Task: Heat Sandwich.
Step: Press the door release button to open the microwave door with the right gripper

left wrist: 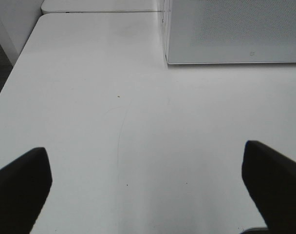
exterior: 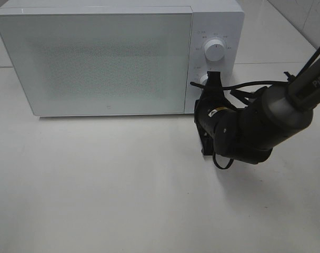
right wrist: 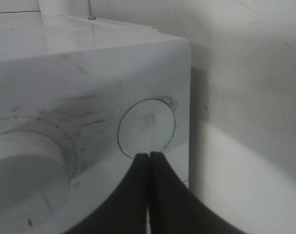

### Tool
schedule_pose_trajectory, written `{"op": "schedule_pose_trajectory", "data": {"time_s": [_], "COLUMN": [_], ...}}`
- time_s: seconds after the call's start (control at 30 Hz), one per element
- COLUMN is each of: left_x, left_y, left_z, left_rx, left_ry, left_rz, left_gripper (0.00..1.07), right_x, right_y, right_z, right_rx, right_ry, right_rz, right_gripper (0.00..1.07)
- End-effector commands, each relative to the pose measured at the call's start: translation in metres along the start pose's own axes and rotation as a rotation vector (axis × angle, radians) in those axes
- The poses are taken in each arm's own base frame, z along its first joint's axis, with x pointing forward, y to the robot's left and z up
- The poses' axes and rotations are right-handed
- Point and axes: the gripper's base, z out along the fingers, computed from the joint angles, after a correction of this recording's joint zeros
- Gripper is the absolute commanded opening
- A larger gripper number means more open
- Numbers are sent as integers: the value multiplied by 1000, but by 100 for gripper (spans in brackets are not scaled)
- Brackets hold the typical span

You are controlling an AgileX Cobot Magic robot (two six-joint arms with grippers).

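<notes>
The sandwich shows in no view, and whether it lies inside the microwave (exterior: 97,63) cannot be told. The microwave's door (exterior: 102,60) is shut, and its dotted, frosted panel lets nothing through.

The microwave stands at the back of the white table (exterior: 97,184). Its control strip runs down beside the door on the side away from the hinge. On that strip sit an upper dial (exterior: 216,51) and, below it, a lower dial (exterior: 203,80) that is partly covered from the high camera.

The right gripper (exterior: 213,75) is up against that control strip at the lower end, just beside the lower dial. Its jaws are clenched tight together with nothing between them. In the right wrist view the right gripper (right wrist: 149,155) meets the rim of a flat round button (right wrist: 147,124). This button is set in the microwave's face between the ringed dial (right wrist: 26,168) and the microwave's rounded corner. Whether the tips actually press on the button cannot be told. The black right arm (exterior: 255,129) reaches in from the microwave's control side and is bent low over the table in front of the strip.

The left gripper (left wrist: 148,190) is released, its two dark fingers (left wrist: 19,187) spread wide and holding nothing. It hangs over bare table well apart from the microwave, facing a lower corner of the microwave's door (left wrist: 235,31). It does not appear in the high view.
</notes>
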Motion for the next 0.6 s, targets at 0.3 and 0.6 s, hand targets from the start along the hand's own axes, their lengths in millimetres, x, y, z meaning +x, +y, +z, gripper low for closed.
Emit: {"op": "schedule_pose_trajectory", "data": {"time_s": [0.3,0.6], "left_x": [1,1], "left_y": [-1,-1], "left_z": [-2,-2], "left_rx": [6,5], "left_ry": [-27,-27], "left_rz": [-3,-3], "left_gripper": [100,100], "right_x": [-9,-3], "right_y": [1,10], "right_z": [8,16], "right_rx": [-14,-65], "right_ry": [-28,-21], "right_rz": [0,1], "right_gripper": [0,0]}}
